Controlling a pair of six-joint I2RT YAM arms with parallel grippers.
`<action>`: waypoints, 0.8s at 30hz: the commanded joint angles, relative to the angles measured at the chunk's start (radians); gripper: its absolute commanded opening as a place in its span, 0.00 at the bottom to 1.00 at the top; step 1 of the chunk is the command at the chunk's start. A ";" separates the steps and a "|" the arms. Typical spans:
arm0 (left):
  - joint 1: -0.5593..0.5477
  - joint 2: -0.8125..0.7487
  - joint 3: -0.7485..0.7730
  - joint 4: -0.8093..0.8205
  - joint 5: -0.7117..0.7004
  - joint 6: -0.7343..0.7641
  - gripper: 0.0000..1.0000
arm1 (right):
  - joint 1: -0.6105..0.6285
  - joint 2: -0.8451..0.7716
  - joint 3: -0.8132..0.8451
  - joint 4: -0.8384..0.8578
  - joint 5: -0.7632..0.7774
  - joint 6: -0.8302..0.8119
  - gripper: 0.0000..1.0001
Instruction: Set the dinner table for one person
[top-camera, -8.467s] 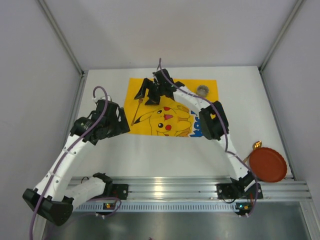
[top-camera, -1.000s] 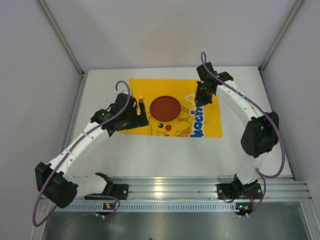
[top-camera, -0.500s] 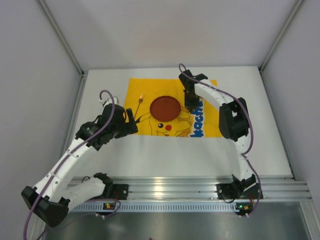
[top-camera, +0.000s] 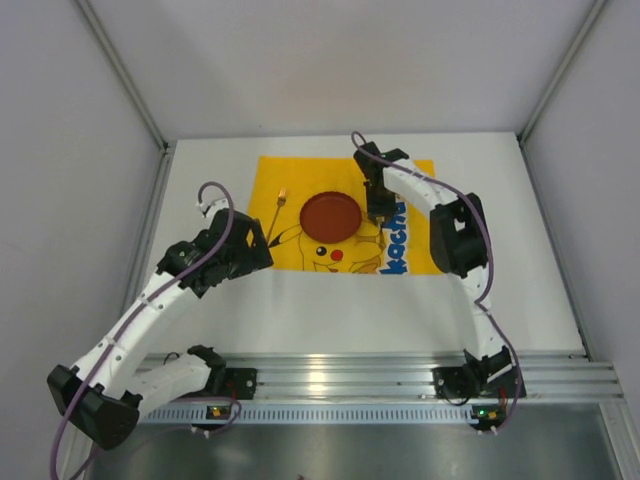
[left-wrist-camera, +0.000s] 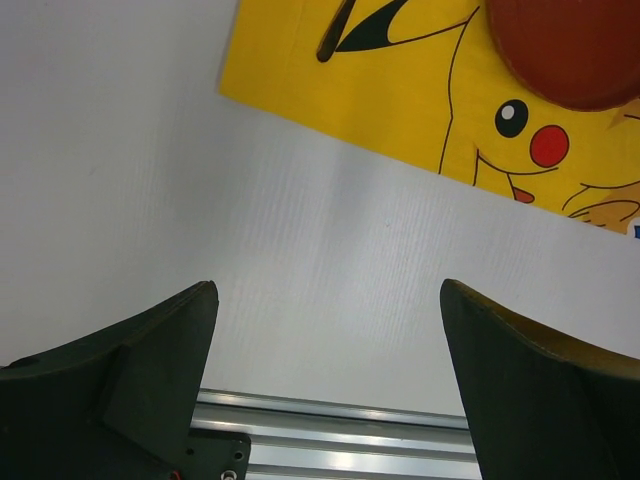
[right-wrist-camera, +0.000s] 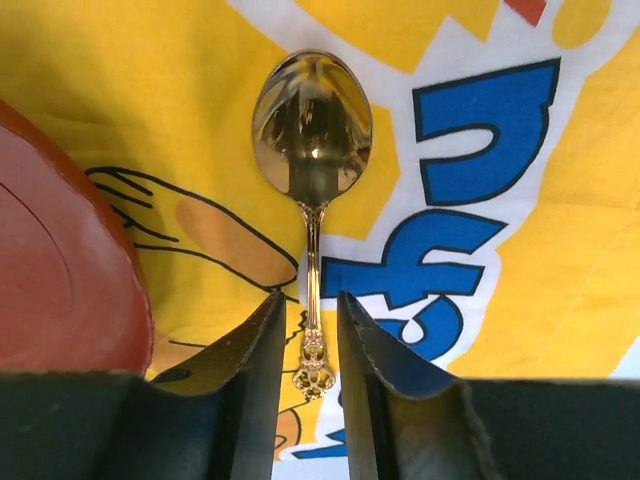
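Observation:
The white dinner table (top-camera: 500, 290) carries a yellow cartoon mat (top-camera: 415, 255). A dark red plate (top-camera: 330, 215) sits in the middle of the mat, with a gold fork (top-camera: 277, 208) to its left. My right gripper (top-camera: 378, 210) hangs low just right of the plate. In the right wrist view a gold spoon (right-wrist-camera: 312, 120) lies flat on the mat. The gripper (right-wrist-camera: 311, 300) straddles its handle, fingers slightly apart with a gap on each side. The plate's rim (right-wrist-camera: 60, 270) is at left. My left gripper (left-wrist-camera: 325, 290) is wide open and empty over bare table (left-wrist-camera: 300, 200), off the mat's near left corner.
A ribbed aluminium rail (top-camera: 330, 380) runs along the near edge and shows in the left wrist view (left-wrist-camera: 340, 440). Grey walls close in the back and both sides of the table. The plate's edge (left-wrist-camera: 570, 50) shows at the top right of the left wrist view.
The plate went from the table's right edge onto the mat. In the last second my right gripper came in from the mat's far right beside the plate, and my left gripper drew back from the fork.

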 joint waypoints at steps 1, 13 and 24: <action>0.010 0.034 0.027 0.019 -0.027 0.012 0.98 | -0.006 -0.014 0.077 -0.009 0.026 -0.019 0.32; 0.185 0.135 0.122 0.153 -0.046 0.225 0.99 | -0.004 -0.387 -0.004 0.116 -0.016 -0.098 0.51; 0.348 0.098 -0.134 0.606 -0.151 0.363 0.99 | -0.001 -1.319 -0.935 0.782 0.099 -0.114 1.00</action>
